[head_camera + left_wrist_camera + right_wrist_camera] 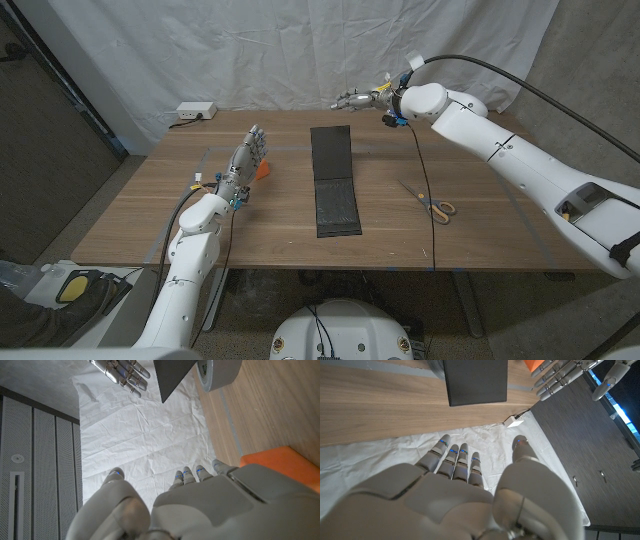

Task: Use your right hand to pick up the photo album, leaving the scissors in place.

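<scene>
The black photo album lies lengthwise along the middle of the wooden table, and its far end is also seen from the right wrist. The yellow-handled scissors lie to its right, apart from it. My right hand hovers past the album's far end with its fingers stretched out and nothing in them. My left hand is held upright above the table left of the album, fingers straight and holding nothing. The album's corner and my right hand appear in the left wrist view.
A small orange block sits by my left hand. A white power box with a cable is at the far left edge. A grey round object is near the album's corner. A white sheet hangs behind the table.
</scene>
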